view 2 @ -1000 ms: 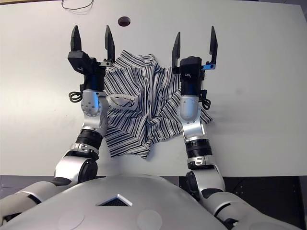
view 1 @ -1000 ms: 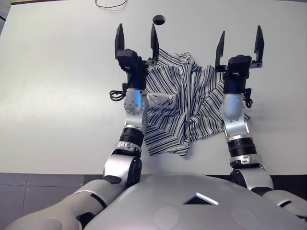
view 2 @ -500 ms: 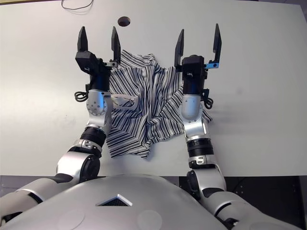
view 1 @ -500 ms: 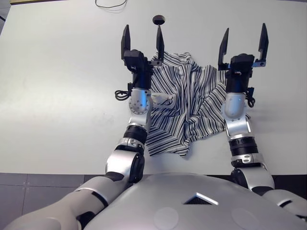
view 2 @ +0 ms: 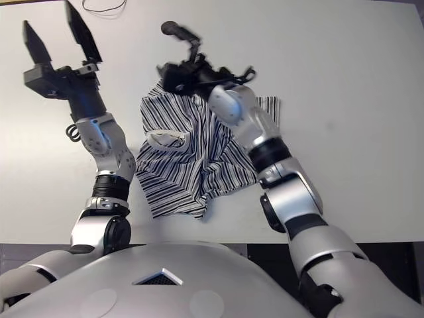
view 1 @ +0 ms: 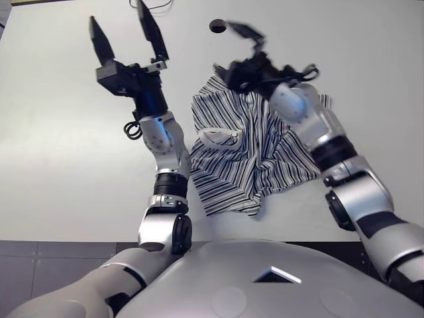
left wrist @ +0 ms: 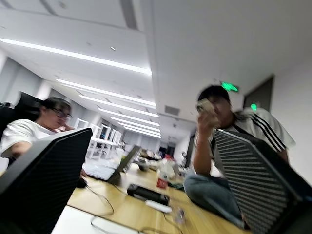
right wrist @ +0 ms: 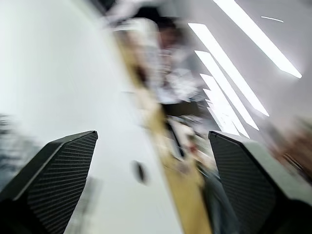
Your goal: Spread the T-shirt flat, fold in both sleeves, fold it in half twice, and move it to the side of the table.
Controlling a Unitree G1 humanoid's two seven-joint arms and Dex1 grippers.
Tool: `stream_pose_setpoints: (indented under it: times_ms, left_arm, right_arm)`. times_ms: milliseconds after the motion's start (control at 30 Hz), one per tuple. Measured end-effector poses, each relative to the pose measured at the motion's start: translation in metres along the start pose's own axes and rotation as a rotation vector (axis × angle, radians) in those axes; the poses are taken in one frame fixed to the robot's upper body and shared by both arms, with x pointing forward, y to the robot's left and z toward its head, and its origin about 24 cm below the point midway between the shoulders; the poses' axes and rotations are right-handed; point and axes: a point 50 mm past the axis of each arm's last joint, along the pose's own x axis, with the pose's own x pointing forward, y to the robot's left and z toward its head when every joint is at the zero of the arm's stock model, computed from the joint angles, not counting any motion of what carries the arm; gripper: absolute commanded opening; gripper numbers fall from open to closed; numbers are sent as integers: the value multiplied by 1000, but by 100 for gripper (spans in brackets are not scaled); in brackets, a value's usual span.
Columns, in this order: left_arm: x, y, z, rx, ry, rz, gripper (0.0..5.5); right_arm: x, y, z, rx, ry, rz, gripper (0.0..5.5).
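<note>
The black-and-white striped T-shirt [view 1: 245, 149] lies crumpled on the white table [view 1: 59, 132], its collar [view 1: 220, 136] showing near the middle. My left gripper [view 1: 119, 20] is open and raised, left of the shirt and clear of it. In the left wrist view its fingers [left wrist: 41, 180] point out into the room. My right arm reaches across the shirt, so my right gripper [view 1: 235, 53] sits blurred over the shirt's far edge. In the right wrist view its fingers [right wrist: 58, 170] stand wide apart with nothing between them.
A dark round hole [view 1: 216, 26] sits in the table just beyond the shirt's far edge. A thin cable [view 2: 106, 8] lies at the far edge of the table. Bare table stretches to both sides of the shirt.
My left gripper has swung left and up, off the shirt's far left corner. My right arm has swept left across the shirt to its far edge. The cloth's right side has not shifted.
</note>
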Motion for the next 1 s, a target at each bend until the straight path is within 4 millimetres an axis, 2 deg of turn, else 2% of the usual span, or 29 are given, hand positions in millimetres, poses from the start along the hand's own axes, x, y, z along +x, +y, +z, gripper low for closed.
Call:
stream_pose_setpoints:
  times_ms: [67,100,300,367,433,500,633,667,700,767,867,1000]
  left_arm:
    - [-1,-1,0,-1,3,-3,464]
    - [-1,-1,0,-2,6,-2,464]
    - [-2,-4,-2,2,21,-16,464]
    - [0,-5,0,1,13,-19,464]
    - [0,-3,1,8,11,-21,464]
    - [-1,-2,2,19,12,-26,464]
    - [-3,-1,1,63,34,-61,464]
    - [-3,0,1,84,35,-75,464]
    - [-3,0,1,99,37,-87,464]
    - [-3,-1,1,131,38,-113,464]
    - [-2,-1,1,185,35,-157,464]
    - [-5,3,-8,308,107,-241,464]
  right_arm:
    - [3,24,-8,-22,41,139,421]
    - [2,30,-12,-19,59,170,421]
    - [14,30,-15,-58,102,216,421]
    - [12,23,-28,-6,196,184,421]
    - [0,9,-53,103,359,106,421]
    - [-21,-5,-82,215,530,-6,421]
    - [-99,-28,-144,470,873,-276,421]
    - [-120,-31,-155,529,939,-343,421]
    - [-132,-32,-162,571,976,-391,421]
    - [-142,-30,-166,643,1007,-457,421]
    - [-142,-28,-166,726,999,-525,421]
    - [-120,-35,-155,870,832,-651,421]
